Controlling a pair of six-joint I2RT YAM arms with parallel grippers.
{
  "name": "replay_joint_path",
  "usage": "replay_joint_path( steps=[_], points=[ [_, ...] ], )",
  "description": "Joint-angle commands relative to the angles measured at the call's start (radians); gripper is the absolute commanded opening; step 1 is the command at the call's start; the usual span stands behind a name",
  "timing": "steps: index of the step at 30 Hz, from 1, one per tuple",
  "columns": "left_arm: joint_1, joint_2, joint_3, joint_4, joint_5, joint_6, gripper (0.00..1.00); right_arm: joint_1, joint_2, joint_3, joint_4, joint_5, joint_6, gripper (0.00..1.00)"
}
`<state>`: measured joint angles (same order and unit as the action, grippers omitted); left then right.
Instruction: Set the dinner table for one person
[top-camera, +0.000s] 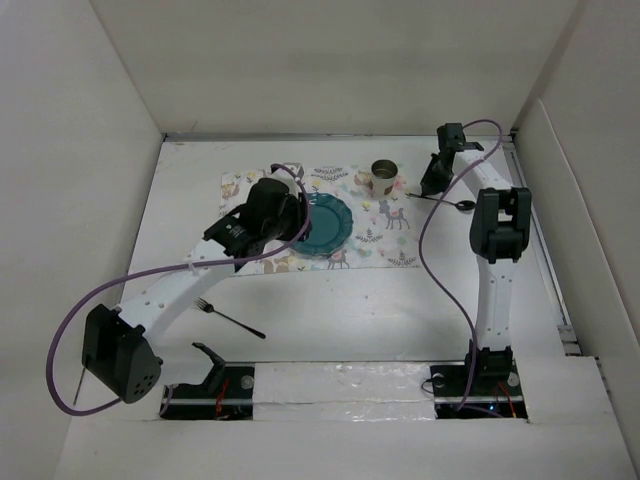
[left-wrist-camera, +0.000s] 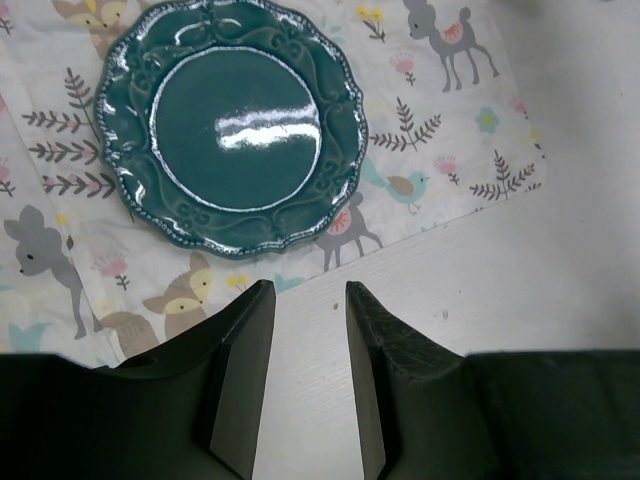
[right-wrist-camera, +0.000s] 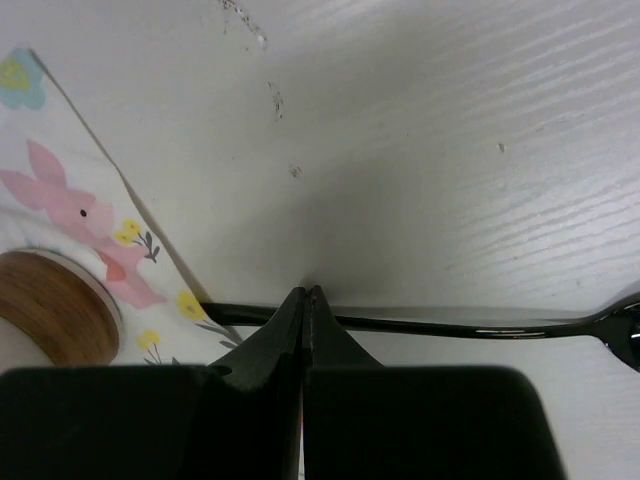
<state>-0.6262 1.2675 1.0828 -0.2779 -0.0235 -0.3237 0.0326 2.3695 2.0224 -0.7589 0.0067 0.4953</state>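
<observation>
While the white surface fills the middle of the view from above and lies under both arms, only its far half carries a setting. A cloth mat printed with pastel deer, foxes and leaves lies flat there.

The left pincer hangs released over bare surface, just short of the mat's near edge. Its two dark fingers stand apart with nothing between them. Straight ahead of it, on the mat, sits a round teal plate with a scalloped, embossed rim and a glossy centre. The plate is apart from the fingers. Well behind this pincer, back toward the arm bases, a black fork lies on the bare surface, slanted, close to the left arm's lower link.

The right pincer is clenched, its fingers pressed together with no gap. Its tips meet right at the thin handle of a black spoon, which lies on the bare surface. I cannot tell whether the tips touch the handle or pinch it. The handle runs crosswise to this pincer, one end reaching the mat's edge on its left, the bowl lying out to its right. Left of the pincer, on the mat's corner, stands a pale cup with a brown inside, upright and clear of the spoon.
</observation>
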Motion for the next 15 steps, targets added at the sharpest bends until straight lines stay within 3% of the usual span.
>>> replay_joint_path(
  steps=[1,10,15],
  points=[
    [0.005,-0.034,-0.044,0.036,0.054,-0.009,0.32,-0.002,-0.052,-0.080,0.004,0.030,-0.053,0.00],
    [0.005,-0.051,0.025,0.008,0.103,-0.041,0.32,-0.023,-0.190,-0.283,0.038,0.034,-0.055,0.00],
    [0.005,-0.109,-0.017,0.011,0.111,-0.058,0.32,-0.034,-0.332,-0.381,0.099,0.078,-0.073,0.00]
  ],
)
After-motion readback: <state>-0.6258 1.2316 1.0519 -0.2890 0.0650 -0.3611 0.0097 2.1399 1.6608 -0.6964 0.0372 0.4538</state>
